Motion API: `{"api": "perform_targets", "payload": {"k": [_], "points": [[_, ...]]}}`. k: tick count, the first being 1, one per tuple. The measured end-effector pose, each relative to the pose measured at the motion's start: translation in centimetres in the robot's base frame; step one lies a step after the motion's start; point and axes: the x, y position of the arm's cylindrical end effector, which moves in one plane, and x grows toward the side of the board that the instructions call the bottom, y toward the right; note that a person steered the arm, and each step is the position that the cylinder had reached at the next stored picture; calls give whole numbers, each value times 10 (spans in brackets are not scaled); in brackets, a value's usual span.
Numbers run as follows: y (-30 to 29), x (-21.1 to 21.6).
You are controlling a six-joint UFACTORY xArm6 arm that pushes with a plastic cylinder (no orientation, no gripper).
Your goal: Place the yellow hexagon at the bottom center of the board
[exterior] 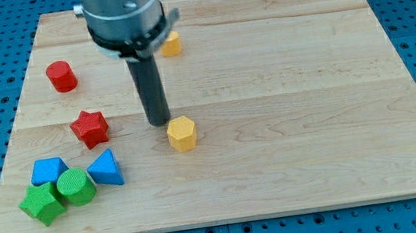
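Note:
The yellow hexagon (182,133) lies on the wooden board (313,119), a little left of the board's middle. My tip (160,122) rests on the board just up and left of the hexagon, close to it or touching its upper left edge. The rod rises to the arm's grey body (120,11) at the view's top.
A second yellow block (171,44) sits near the top, partly hidden by the arm. A red cylinder (62,76) and red star (89,128) are at left. A blue block (48,170), blue triangle (105,168), green cylinder (77,187) and green block (42,204) cluster at bottom left.

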Motion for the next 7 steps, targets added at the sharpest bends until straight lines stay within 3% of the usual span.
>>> {"api": "perform_targets", "payload": {"k": [1,2,4,5,6,7], "points": [[20,55],[33,15],[68,36],[59,18],[-12,13],[-26,33]]}}
